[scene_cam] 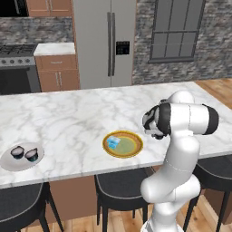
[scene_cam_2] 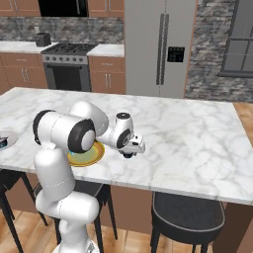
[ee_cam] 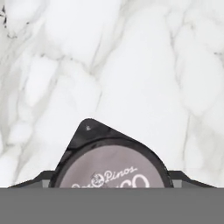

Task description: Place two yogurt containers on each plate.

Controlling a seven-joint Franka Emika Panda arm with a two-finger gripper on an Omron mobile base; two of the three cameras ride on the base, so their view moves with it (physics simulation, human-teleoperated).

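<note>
**Dark yogurt cup between the gripper fingers above the marble island**

In the hand view, a round dark yogurt cup with a pale grey printed lid point(ee_cam: 111, 168) is seen directly between the two dark finger tips point(ee_cam: 181, 177), which flank it closely on either side; whether the fingers actually press on it cannot be told. White-grey veined marble countertop point(ee_cam: 131, 57) lies behind it.

From the base views, the two-finger gripper point(scene_cam_2: 129, 152) is seen low over the counter, just beside the round plate with the yellow-gold rim and greenish centre point(scene_cam: 123, 144). A light blue and whitish yogurt cup point(scene_cam: 113, 142) sits on that plate, toward its left side.

Well apart, near the counter's left edge, a plain pale grey-white round plate point(scene_cam: 9, 162) carries two dark cups with pale tops point(scene_cam: 17, 152) point(scene_cam: 31, 155), set side by side.
</note>
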